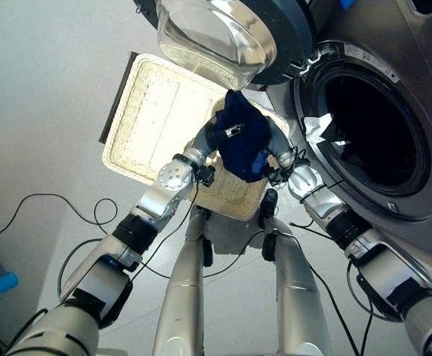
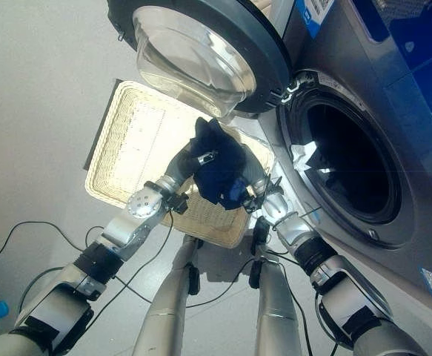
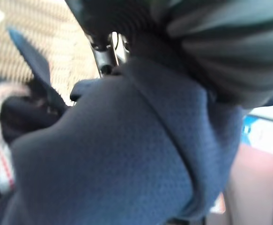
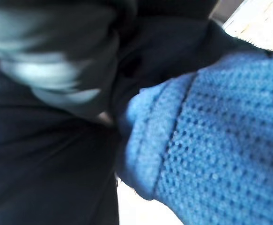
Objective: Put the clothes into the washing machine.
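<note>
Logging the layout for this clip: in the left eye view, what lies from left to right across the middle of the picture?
Wicker basket → dark blue garment, held up between the left hand and right hand → white cloth at the drum's rim → open washing machine drum.

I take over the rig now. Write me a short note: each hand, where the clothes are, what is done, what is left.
Left hand and right hand: both at the dark blue garment, fingers buried in cloth, grip unclear.
Garment is lifted above the wicker basket, beside the washing machine.
Done: garment raised, door open.
Left: carry it into the drum opening and release it.
</note>
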You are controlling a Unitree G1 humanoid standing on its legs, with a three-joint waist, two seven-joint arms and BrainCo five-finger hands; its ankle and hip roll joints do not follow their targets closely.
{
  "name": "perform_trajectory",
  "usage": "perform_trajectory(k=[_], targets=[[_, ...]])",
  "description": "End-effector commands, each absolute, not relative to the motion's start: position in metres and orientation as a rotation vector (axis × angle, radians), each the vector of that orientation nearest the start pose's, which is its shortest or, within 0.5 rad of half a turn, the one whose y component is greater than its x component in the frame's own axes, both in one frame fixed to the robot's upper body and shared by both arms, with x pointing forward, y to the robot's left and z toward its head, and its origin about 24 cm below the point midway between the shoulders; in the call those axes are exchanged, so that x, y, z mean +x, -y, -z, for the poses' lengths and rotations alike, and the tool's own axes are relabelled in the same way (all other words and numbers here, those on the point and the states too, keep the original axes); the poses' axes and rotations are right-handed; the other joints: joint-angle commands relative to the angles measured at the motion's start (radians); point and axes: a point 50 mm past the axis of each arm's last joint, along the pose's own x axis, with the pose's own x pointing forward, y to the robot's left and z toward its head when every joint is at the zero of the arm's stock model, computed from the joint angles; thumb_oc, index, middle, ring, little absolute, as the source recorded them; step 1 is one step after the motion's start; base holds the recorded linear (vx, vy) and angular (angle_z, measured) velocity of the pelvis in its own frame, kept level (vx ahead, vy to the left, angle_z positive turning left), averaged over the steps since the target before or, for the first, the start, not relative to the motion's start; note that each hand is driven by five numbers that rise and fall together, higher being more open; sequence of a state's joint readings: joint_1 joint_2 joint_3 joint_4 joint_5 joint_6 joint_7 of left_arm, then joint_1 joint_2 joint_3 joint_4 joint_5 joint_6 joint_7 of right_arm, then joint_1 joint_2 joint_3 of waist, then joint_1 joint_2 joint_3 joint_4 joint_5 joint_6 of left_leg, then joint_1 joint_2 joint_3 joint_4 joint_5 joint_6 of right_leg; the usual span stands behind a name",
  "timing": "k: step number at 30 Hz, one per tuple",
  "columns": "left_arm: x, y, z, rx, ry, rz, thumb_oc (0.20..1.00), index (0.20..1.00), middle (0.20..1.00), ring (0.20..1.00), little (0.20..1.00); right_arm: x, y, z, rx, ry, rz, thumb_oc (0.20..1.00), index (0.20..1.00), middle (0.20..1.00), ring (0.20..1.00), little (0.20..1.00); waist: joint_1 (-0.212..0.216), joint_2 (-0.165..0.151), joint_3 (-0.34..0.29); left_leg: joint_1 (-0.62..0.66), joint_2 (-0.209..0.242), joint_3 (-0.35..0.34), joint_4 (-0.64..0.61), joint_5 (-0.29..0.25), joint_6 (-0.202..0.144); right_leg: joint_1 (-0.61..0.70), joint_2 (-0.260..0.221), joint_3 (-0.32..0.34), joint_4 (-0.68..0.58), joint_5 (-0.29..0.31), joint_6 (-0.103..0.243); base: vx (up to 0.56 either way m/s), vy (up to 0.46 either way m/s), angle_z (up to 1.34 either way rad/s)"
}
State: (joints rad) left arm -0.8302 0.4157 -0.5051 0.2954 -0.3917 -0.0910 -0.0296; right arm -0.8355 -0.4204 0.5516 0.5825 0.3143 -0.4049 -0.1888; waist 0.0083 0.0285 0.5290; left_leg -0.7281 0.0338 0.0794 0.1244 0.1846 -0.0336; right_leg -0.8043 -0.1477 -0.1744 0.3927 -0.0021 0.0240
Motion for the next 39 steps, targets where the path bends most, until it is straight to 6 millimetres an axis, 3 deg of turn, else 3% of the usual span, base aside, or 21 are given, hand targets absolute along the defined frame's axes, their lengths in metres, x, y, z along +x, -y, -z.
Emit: perform_trajectory(k=[1,2,7,8,9,10,20,31,32,39], targets=[[0.342,-0.046,-0.182,0.377,0.406,0.650,0.200,0.200,0.200,0.200,0.200,0.344,0.092,-0.242,-0.026,0.881,-0.296,0.200,0.200,0.200,0.200,0.200,-0.024,0.041,-0.009,0.014,-0.070,0.091,0.072,-0.096,0.021,0.042,0.048,-0.059,-0.097,0.090,0.060,0.00,0.000,0.00],[0.342,-0.046,-0.181,0.380,0.403,0.651,0.200,0.200,0.200,0.200,0.200,0.344,0.093,-0.242,-0.006,0.884,-0.289,0.200,0.200,0.200,0.200,0.200,-0.025,0.041,-0.009,0.014,-0.069,0.092,0.072,-0.096,0.020,0.042,0.049,-0.058,-0.097,0.090,0.060,0.01,0.034,-0.01],[0.344,-0.049,-0.168,0.393,0.348,0.667,0.200,0.200,0.200,0.200,0.200,0.344,0.116,-0.234,0.413,0.857,-0.248,0.200,0.200,0.200,0.200,0.200,-0.038,0.041,-0.009,0.019,-0.062,0.103,0.073,-0.100,0.016,0.043,0.055,-0.049,-0.096,0.086,0.059,0.00,0.023,-0.02],[0.344,-0.048,-0.165,0.384,0.347,0.663,0.561,0.561,0.561,0.561,0.561,0.343,0.119,-0.227,0.486,0.843,-0.241,0.200,0.200,0.200,0.200,0.200,-0.042,0.043,-0.009,0.019,-0.061,0.105,0.070,-0.100,0.015,0.042,0.056,-0.046,-0.097,0.085,0.058,0.00,0.046,-0.12],[0.344,-0.048,-0.164,0.381,0.346,0.659,0.605,0.605,0.605,0.605,0.605,0.343,0.119,-0.225,0.511,0.838,-0.234,0.200,0.200,0.200,0.200,0.200,-0.044,0.043,-0.009,0.020,-0.061,0.107,0.069,-0.100,0.015,0.043,0.056,-0.046,-0.097,0.084,0.058,0.00,0.056,-0.15],[0.344,-0.047,-0.162,0.383,0.350,0.652,1.000,1.000,1.000,1.000,1.000,0.344,0.121,-0.218,0.558,0.820,-0.220,0.200,0.200,0.200,0.200,0.200,-0.047,0.044,-0.009,0.020,-0.058,0.112,0.067,-0.099,0.015,0.043,0.056,-0.044,-0.098,0.084,0.057,0.00,0.041,-0.14],[0.347,-0.053,-0.157,0.368,0.332,0.640,1.000,1.000,1.000,1.000,1.000,0.350,0.144,-0.195,0.810,0.790,-0.132,0.200,0.200,0.200,0.200,0.200,-0.053,0.048,-0.009,0.029,-0.055,0.124,0.066,-0.102,0.015,0.049,0.058,-0.040,-0.098,0.083,0.052,0.00,0.009,-0.02],[0.346,-0.055,-0.155,0.366,0.344,0.640,1.000,1.000,1.000,1.000,1.000,0.353,0.160,-0.178,0.917,0.768,-0.057,0.200,0.200,0.200,0.200,0.200,-0.057,0.051,-0.009,0.031,-0.054,0.131,0.064,-0.104,0.016,0.051,0.061,-0.036,-0.101,0.085,0.049,0.00,0.003,-0.01],[0.348,-0.057,-0.157,0.362,0.346,0.630,1.000,1.000,1.000,1.000,1.000,0.356,0.172,-0.170,1.012,0.771,-0.018,0.200,0.200,0.200,0.200,0.200,-0.059,0.053,-0.009,0.033,-0.055,0.136,0.067,-0.106,0.015,0.053,0.061,-0.036,-0.101,0.085,0.050,0.00,0.000,0.00],[0.350,-0.059,-0.161,0.356,0.363,0.614,1.000,1.000,1.000,1.000,1.000,0.367,0.199,-0.147,1.277,0.708,0.112,0.200,0.200,0.200,0.200,0.200,-0.057,0.063,-0.009,0.037,-0.057,0.138,0.073,-0.113,0.013,0.053,0.057,-0.035,-0.093,0.083,0.051,0.01,0.009,-0.03]])
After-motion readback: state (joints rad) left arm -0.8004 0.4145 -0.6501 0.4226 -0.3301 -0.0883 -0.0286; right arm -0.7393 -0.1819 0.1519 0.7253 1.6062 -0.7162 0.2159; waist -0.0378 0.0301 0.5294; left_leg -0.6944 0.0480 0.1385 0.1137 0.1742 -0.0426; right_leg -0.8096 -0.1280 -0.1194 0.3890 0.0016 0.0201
